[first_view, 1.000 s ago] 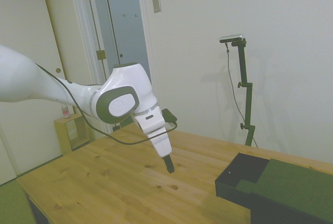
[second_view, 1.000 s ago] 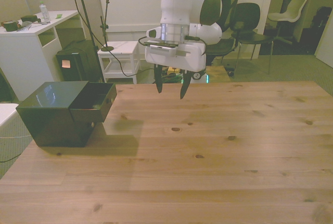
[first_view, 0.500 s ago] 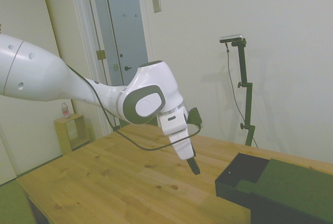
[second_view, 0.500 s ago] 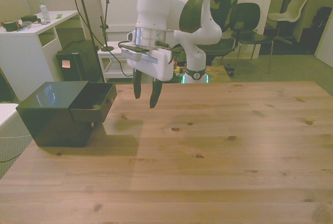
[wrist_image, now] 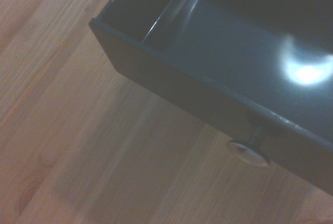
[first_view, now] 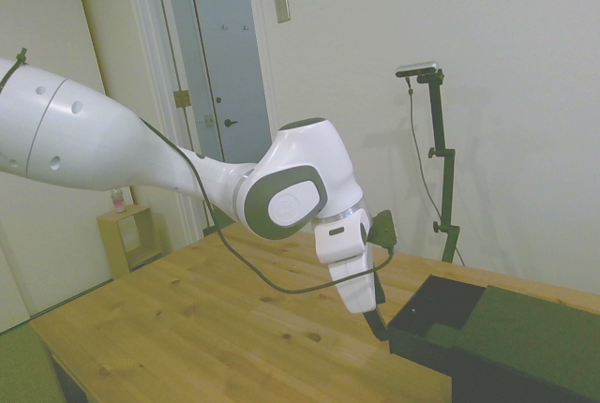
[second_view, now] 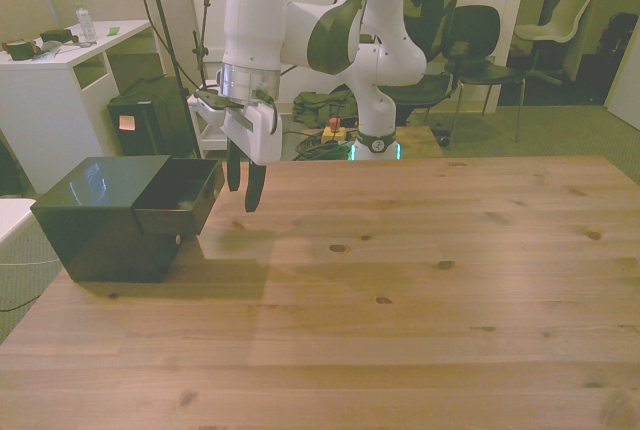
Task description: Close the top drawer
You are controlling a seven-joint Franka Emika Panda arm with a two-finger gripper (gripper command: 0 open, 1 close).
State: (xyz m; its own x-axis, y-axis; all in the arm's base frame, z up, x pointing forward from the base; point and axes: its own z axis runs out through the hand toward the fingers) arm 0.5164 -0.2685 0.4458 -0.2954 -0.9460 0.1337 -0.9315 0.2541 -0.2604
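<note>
End effector (second_view: 243, 190) nearer top drawer (second_view: 180, 195)

The cabinet (first_view: 525, 351) is cut by the right and lower edges of the side view, so its far end and its base cannot be seen there. In this view the hand (first_view: 378, 326) is mostly hidden behind the white wrist; only a dark tip shows, just beside the front of the top drawer (first_view: 441, 314), and contact cannot be judged. The upper arm is cut by the left edge.

In the wrist view the top drawer (wrist_image: 218, 52) runs out of the picture on two sides, and its inside is dark with a bright glare. The small knob (wrist_image: 248, 152) is soft and blurred.

In the front view the drawer's inside (second_view: 180, 188) is too dark to read.
</note>
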